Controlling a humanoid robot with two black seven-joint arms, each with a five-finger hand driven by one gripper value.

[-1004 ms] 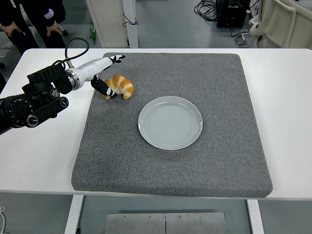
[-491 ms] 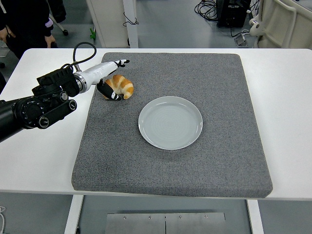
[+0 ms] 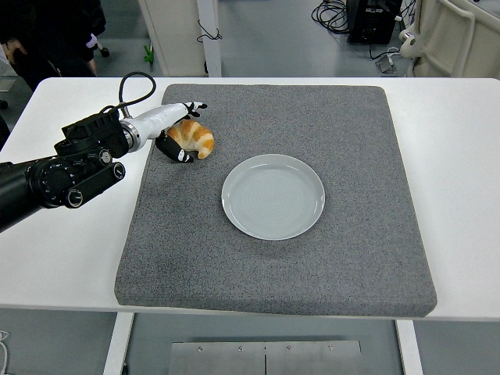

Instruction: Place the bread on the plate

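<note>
Golden bread (image 3: 193,137) lies inside left hand's (image 3: 176,130) fingers.

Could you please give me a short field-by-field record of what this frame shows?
bread: croissant on the grey mat, up-left of the plate
plate: pale grey plate, empty, mid-mat
left hand: left hand at the croissant, fingers around its left end, not lifted
right hand: not in view
progress: bread not yet on plate

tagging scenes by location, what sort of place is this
Likely a robotics lab or test room: a white table bearing a grey mat, loose cables on the bare floor behind, and a person watching.
</note>
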